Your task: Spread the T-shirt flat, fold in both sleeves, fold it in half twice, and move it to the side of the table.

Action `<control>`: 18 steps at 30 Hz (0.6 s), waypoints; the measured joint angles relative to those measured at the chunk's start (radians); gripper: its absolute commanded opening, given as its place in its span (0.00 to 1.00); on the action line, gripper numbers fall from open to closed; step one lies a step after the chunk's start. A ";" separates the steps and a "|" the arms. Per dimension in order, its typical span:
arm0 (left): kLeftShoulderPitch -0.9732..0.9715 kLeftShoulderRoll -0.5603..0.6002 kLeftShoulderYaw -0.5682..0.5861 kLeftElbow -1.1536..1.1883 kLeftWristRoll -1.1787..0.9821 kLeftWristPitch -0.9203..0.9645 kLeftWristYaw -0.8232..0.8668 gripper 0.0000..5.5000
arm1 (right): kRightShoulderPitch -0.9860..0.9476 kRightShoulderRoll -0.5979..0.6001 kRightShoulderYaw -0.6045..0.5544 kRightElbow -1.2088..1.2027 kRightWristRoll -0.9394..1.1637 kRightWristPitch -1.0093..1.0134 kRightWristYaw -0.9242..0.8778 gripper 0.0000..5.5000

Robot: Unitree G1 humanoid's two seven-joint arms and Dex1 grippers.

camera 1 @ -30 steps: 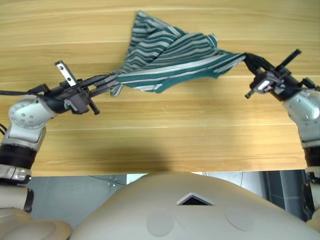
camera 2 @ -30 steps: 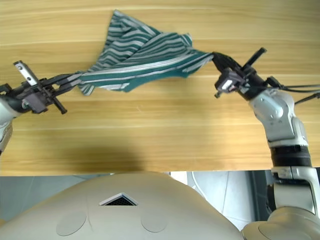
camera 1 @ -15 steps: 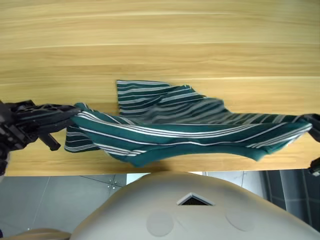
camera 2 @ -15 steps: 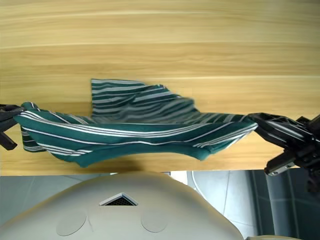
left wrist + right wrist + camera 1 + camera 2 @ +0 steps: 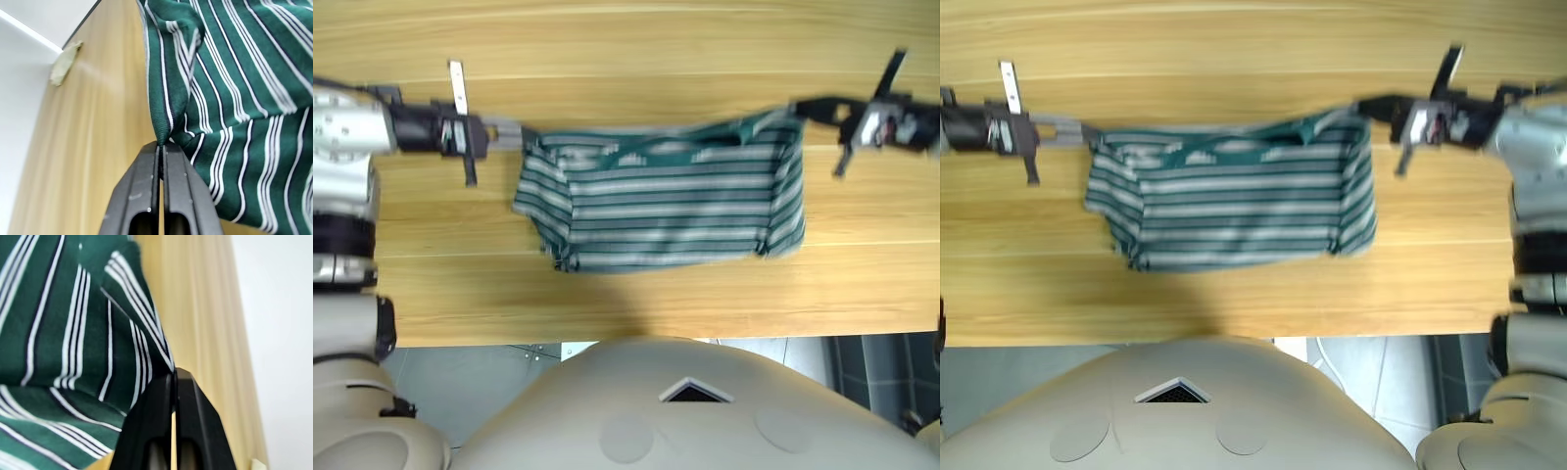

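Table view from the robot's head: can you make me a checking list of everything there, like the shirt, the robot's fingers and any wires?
Surface: wooden table, light planks.
Job's things: green striped T-shirt, stretched wide between both grippers, sides rumpled.
Clutter: small pale scrap at the table's edge.
Grippers: left gripper and right gripper, fingers shut on the T-shirt's top corners.
Cables: black ones at the robot's arms, a pale one on the floor.
Surroundings: grey floor past the table's near edge.

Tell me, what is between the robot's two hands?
The green striped T-shirt spans the gap, pinched by the left hand and right hand, as the left eye view shows.
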 measured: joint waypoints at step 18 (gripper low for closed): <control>-0.105 0.000 0.173 0.566 0.214 -0.406 0.863 0.00 | -0.164 -0.093 -0.137 0.444 -0.240 -0.053 -0.957 0.00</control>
